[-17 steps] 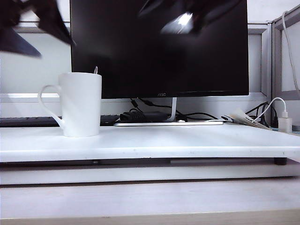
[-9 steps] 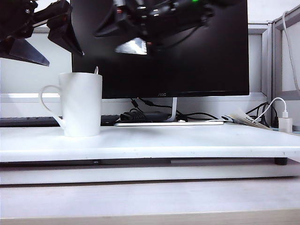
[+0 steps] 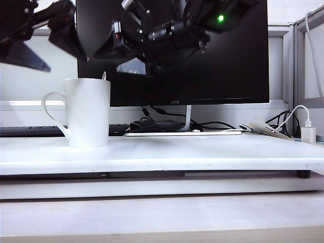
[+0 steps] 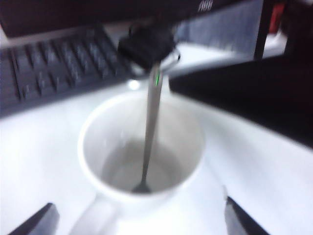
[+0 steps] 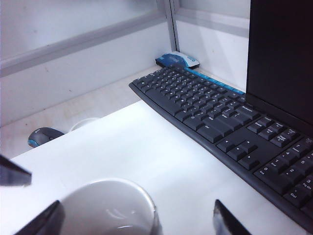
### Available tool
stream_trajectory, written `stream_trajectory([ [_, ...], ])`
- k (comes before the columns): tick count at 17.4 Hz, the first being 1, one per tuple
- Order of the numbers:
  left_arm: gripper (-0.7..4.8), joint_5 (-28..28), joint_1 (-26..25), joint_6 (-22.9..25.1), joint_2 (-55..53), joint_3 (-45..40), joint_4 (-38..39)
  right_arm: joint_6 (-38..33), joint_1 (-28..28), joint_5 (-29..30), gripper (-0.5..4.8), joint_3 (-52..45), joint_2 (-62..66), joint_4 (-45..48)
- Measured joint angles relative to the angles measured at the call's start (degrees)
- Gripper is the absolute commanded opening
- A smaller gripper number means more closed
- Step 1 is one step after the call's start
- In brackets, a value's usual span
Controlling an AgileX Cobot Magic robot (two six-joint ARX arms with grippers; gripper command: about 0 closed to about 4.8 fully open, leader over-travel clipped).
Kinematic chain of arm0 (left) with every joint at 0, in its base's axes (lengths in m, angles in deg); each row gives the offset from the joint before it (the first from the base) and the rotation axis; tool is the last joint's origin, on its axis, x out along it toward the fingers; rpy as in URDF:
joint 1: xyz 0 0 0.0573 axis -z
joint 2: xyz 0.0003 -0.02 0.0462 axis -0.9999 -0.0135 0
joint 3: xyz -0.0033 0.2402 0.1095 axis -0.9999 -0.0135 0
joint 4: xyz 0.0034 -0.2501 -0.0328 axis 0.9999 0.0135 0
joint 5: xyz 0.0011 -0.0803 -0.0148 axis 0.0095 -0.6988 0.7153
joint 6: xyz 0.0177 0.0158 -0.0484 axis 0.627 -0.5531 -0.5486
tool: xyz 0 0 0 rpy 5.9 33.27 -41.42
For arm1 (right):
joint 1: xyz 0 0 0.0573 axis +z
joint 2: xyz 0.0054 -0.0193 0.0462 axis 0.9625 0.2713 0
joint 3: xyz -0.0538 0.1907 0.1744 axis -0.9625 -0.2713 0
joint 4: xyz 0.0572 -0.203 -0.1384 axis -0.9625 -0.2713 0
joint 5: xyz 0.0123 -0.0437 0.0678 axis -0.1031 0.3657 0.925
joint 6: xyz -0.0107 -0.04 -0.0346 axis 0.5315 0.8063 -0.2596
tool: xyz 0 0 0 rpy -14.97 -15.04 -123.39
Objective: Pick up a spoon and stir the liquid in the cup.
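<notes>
Upright, tall white cup (image 3: pixel 88 112), thin silvery spoon (image 4: pixel 149 132) inside, left gripper (image 4: pixel 139 220) and right gripper (image 5: pixel 134 220) spread wide above.

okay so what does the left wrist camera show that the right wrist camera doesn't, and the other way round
Only the left wrist view shows the spoon standing in the cup, its bowl in the liquid and its handle leaning over the rim, with the left gripper open above the cup.

Only the right wrist view shows a mouse, the keyboard's full key layout and the open right gripper; the spoon is not visible there.

Both show the white cup from above, the keyboard behind it and the white table.
</notes>
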State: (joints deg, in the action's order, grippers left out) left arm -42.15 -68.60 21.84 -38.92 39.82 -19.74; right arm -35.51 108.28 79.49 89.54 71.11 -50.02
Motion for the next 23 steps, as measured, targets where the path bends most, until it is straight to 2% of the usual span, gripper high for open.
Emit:
stream_trajectory([
  [5, 4.79, 0.0, 0.0, 0.2, 0.0, 0.0, 4.1, 0.0, 1.3, -0.7, 3.85, 0.0, 3.3, 3.3],
  [10, 4.79, 0.1, 0.0, 0.2, 0.0, 0.0, 4.6, -0.2, 2.2, -2.4, 3.85, -0.1, 5.2, 5.7],
  [11, 4.79, 0.1, 0.0, 0.2, 0.0, 0.0, 4.6, -0.2, 2.2, -2.6, 3.7, -0.1, 5.3, 6.3],
  [15, 4.79, 0.1, 0.0, 0.2, 0.0, 0.0, 4.3, -1.1, 2.2, -2.6, 1.69, -0.1, 5.2, 8.7],
  [16, 4.79, 0.1, 0.0, 0.2, 0.0, 0.0, 4.2, -1.1, 2.2, -2.6, 1.36, -0.1, 5.2, 8.7],
  [18, 4.79, 0.1, 0.0, 0.2, 0.0, 0.0, 4.2, -1.1, 2.3, -2.6, 1.23, -0.1, 5.2, 8.7],
  [20, 4.79, 0.1, 0.0, 0.2, 0.0, 0.0, 4.2, -1.1, 2.4, -2.6, 0.32, -0.1, 5.2, 8.6],
  [23, 4.79, 0.1, 0.0, 0.2, 0.0, 0.0, 4.2, -1.2, 2.4, -2.6, 0.29, -0.1, 5.2, 8.8],
])
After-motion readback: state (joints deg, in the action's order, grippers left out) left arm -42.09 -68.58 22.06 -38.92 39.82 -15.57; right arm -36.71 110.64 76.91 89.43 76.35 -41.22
